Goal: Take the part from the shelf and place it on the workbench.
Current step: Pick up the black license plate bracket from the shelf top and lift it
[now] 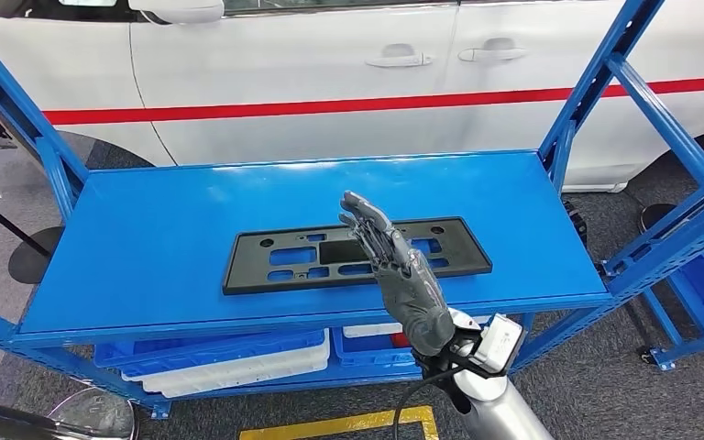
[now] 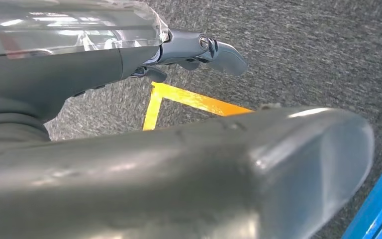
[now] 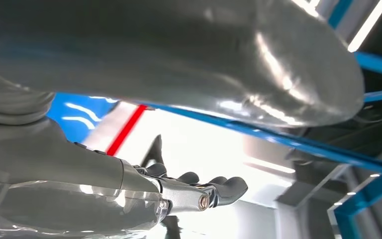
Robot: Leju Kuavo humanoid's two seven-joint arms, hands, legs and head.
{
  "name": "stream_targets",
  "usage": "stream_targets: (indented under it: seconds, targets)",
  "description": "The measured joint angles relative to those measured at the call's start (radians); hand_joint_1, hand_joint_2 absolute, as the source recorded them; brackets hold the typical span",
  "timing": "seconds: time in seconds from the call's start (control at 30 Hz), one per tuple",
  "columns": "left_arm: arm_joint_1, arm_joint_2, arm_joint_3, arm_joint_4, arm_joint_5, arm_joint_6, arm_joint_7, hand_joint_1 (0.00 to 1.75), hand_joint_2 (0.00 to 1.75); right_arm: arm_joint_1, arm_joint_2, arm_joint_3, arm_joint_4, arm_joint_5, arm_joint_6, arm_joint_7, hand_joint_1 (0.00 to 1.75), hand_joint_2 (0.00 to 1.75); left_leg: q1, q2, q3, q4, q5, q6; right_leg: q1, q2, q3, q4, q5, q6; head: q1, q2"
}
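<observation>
part [image 1: 266, 261], a flat black plate with slots cut through it, lies lengthwise on the top board of the blue shelf [image 1: 147, 238], nearer the front edge than the back. going left to right in the head view: a blue upright slants up at the far left, then comes the bare blue board, then the plate across its middle. under the board, on a lower level, stand blue and white bins [image 1: 220, 357]. below them a strip of yellow tape [image 1: 348, 423] marks the grey carpet. right of the plate's middle, the right hand [image 1: 394, 275] rises from the silver arm, held above the plate's right half with its fingers [image 1: 367, 225] stretched out straight and close together, holding nothing; whether it touches the plate cannot be told. further right stands the shelf's right upright, and a second blue frame beside it. behind everything runs a white car [image 1: 330, 64] with a red stripe along its doors.

in the left wrist view the left hand [image 2: 199, 50] hangs over the grey carpet and a yellow tape corner, its thumb and fingers loosely extended with nothing in them. in the right wrist view the right hand's fingers are slightly curled and apart from the thumb, empty
</observation>
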Motion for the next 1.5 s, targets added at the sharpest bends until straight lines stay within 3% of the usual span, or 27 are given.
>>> stream_targets:
  seconds: [0.03,0.13,0.2,0.33,0.4,0.47,0.5,0.53,0.57,0.63,0.67,0.7,0.83,0.9,0.97,1.0,1.03,1.07,1.13,1.2,1.3,1.37,1.4,1.5]
  targets:
    - [0.003,-0.001,-0.001,0.0,-0.002,0.0,-0.003,0.0,0.0,0.012,-0.004,-0.001,0.003,0.01,-0.006,0.001,0.0,1.75,0.0,-0.001,0.005,0.001,-0.005,-0.001,-0.002,-0.001,-0.017,-0.002,0.028,0.002,0.0,0.0]
    - [0.011,-0.008,-0.004,0.0,-0.011,-0.001,-0.012,0.0,0.0,0.044,-0.019,-0.003,0.017,0.05,-0.03,0.0,0.0,1.75,-0.001,-0.003,0.023,0.003,-0.023,-0.009,-0.004,-0.005,0.02,-0.182,0.17,-0.003,0.0,0.0]
    - [0.012,-0.01,-0.005,0.0,-0.015,-0.001,-0.015,0.0,0.0,0.061,-0.03,-0.006,0.031,0.098,-0.065,-0.005,0.0,1.75,-0.004,-0.003,0.024,0.004,-0.029,-0.018,0.001,-0.006,0.039,-0.257,0.202,-0.015,0.0,0.0]
    - [0.01,-0.011,-0.007,0.0,-0.024,-0.006,-0.018,0.0,0.0,0.068,-0.039,-0.009,0.053,0.264,-0.198,-0.003,0.0,1.75,-0.002,0.0,0.019,0.016,-0.043,-0.042,0.0,-0.001,0.045,-0.274,0.2,-0.041,0.0,0.0]
    - [0.008,-0.011,-0.011,0.0,-0.031,-0.012,-0.02,0.0,0.0,0.053,-0.039,-0.008,0.063,0.34,-0.258,0.015,0.0,1.75,0.0,0.0,-0.022,0.104,-0.089,-0.05,-0.002,-0.003,0.053,-0.28,0.198,-0.053,0.0,0.0]
    - [0.008,-0.011,-0.015,0.0,-0.036,-0.017,-0.02,0.0,0.0,0.04,-0.04,-0.008,0.073,0.426,-0.325,0.035,0.0,1.75,0.0,0.001,-0.096,0.243,-0.142,-0.055,0.001,-0.004,0.059,-0.28,0.193,-0.059,0.0,0.0]
    - [0.008,-0.01,-0.018,0.0,-0.038,-0.018,-0.02,0.0,0.0,0.037,-0.041,-0.007,0.078,0.48,-0.367,0.043,0.0,1.75,0.0,0.001,-0.123,0.287,-0.149,-0.056,0.002,-0.005,0.062,-0.28,0.19,-0.061,0.0,0.0]
    - [0.008,-0.01,-0.022,0.0,-0.04,-0.019,-0.019,0.0,0.0,0.036,-0.043,-0.005,0.083,0.542,-0.412,0.049,0.0,1.75,0.0,0.001,-0.132,0.293,-0.135,-0.055,0.004,-0.004,0.067,-0.28,0.186,-0.061,0.0,0.0]
    - [0.008,-0.01,-0.025,0.0,-0.042,-0.019,-0.019,0.0,0.0,0.035,-0.045,-0.002,0.088,0.601,-0.454,0.053,0.0,1.75,0.0,0.001,-0.12,0.258,-0.102,-0.052,0.005,-0.004,0.074,-0.28,0.181,-0.061,0.0,0.0]
    - [0.007,-0.008,-0.029,0.0,-0.046,-0.018,-0.019,0.0,0.0,0.035,-0.048,0.008,0.098,0.719,-0.531,0.061,0.0,1.75,-0.003,0.0,-0.057,0.119,-0.025,-0.041,0.008,-0.003,0.091,-0.28,0.168,-0.057,0.0,0.0]
    - [0.006,-0.008,-0.03,0.0,-0.047,-0.016,-0.019,0.0,0.0,0.035,-0.05,0.016,0.105,0.776,-0.566,0.066,0.0,1.75,-0.006,0.0,-0.029,0.06,-0.005,-0.035,0.01,-0.002,0.096,-0.279,0.163,-0.054,0.0,0.0]
    - [0.005,-0.007,-0.03,0.0,-0.047,-0.015,-0.019,0.0,0.0,0.035,-0.051,0.027,0.116,0.836,-0.601,0.074,0.0,1.75,-0.009,0.001,-0.011,0.024,0.001,-0.031,0.011,-0.002,0.098,-0.279,0.159,-0.05,0.0,0.0]
    - [0.006,-0.007,-0.03,0.0,-0.047,-0.007,-0.022,0.0,0.0,0.031,-0.053,0.08,0.17,1.044,-0.699,0.115,0.0,1.75,-0.006,0.001,0.002,-0.002,-0.008,-0.015,0.01,-0.003,0.097,-0.273,0.145,-0.031,0.0,0.0]
    - [0.005,-0.007,-0.03,0.0,-0.048,-0.007,-0.027,0.0,0.0,0.018,-0.053,0.106,0.202,1.112,-0.72,0.14,0.0,1.75,0.001,0.002,0.012,-0.013,-0.008,-0.006,0.008,-0.003,0.062,-0.199,0.105,-0.021,0.0,0.0]
    - [0.003,-0.007,-0.031,0.0,-0.052,-0.011,-0.032,0.0,0.0,0.002,-0.052,0.132,0.246,1.165,-0.729,0.168,0.0,1.75,0.001,0.002,0.014,-0.014,-0.011,-0.002,0.002,-0.003,-0.018,-0.061,0.051,-0.013,0.0,0.0]
    - [0.003,-0.007,-0.032,0.0,-0.054,-0.014,-0.033,0.0,0.0,-0.003,-0.052,0.144,0.269,1.182,-0.729,0.179,0.0,1.75,0.001,0.002,0.015,-0.014,-0.013,-0.002,-0.002,-0.004,-0.054,-0.007,0.041,-0.01,0.0,0.0]
    - [0.003,-0.007,-0.034,0.0,-0.056,-0.017,-0.033,0.0,0.0,-0.008,-0.052,0.156,0.29,1.193,-0.728,0.189,0.0,1.75,0.001,0.001,0.018,-0.014,-0.015,-0.003,-0.007,-0.004,-0.073,0.013,0.051,-0.007,0.0,0.0]
    - [0.004,-0.007,-0.036,0.0,-0.058,-0.02,-0.034,0.0,0.0,-0.014,-0.052,0.167,0.309,1.2,-0.727,0.195,0.0,1.75,0.003,0.0,0.022,-0.013,-0.018,-0.006,-0.011,-0.005,-0.072,-0.009,0.082,-0.004,0.0,0.0]
    - [0.004,-0.008,-0.041,0.0,-0.062,-0.023,-0.033,0.0,0.0,-0.032,-0.052,0.185,0.344,1.207,-0.724,0.206,0.0,1.75,0.006,-0.001,0.033,-0.01,-0.027,-0.015,-0.017,-0.007,-0.022,-0.139,0.168,0.0,0.0,0.0]
    - [0.003,-0.008,-0.046,0.0,-0.065,-0.022,-0.031,0.0,0.0,-0.05,-0.052,0.198,0.376,1.214,-0.723,0.217,0.0,1.75,0.004,-0.002,0.036,-0.003,-0.035,-0.028,-0.015,-0.007,0.019,-0.242,0.208,-0.005,0.0,0.0]
    - [0.002,-0.007,-0.052,0.0,-0.066,-0.018,-0.029,0.0,0.0,-0.062,-0.052,0.211,0.418,1.249,-0.732,0.234,0.0,1.75,0.004,-0.002,0.035,-0.004,-0.039,-0.047,-0.01,-0.003,0.024,-0.26,0.206,-0.025,0.0,0.0]
    - [0.002,-0.007,-0.053,0.0,-0.067,-0.017,-0.028,0.0,0.0,-0.067,-0.051,0.221,0.439,1.271,-0.741,0.242,0.0,1.75,0.007,0.0,0.027,0.021,-0.059,-0.057,-0.011,-0.004,0.028,-0.266,0.207,-0.039,0.0,0.0]
    - [0.002,-0.008,-0.053,0.001,-0.067,-0.017,-0.028,0.0,0.0,-0.07,-0.051,0.225,0.449,1.279,-0.744,0.245,0.0,1.75,0.008,0.0,0.009,0.064,-0.083,-0.06,-0.012,-0.005,0.031,-0.268,0.207,-0.045,0.0,0.0]
    - [0.004,-0.008,-0.054,0.001,-0.067,-0.016,-0.029,0.0,0.0,-0.075,-0.049,0.24,0.479,1.307,-0.757,0.254,0.0,1.75,0.008,0.001,-0.089,0.264,-0.166,-0.063,-0.005,-0.008,0.035,-0.268,0.203,-0.055,0.0,0.0]
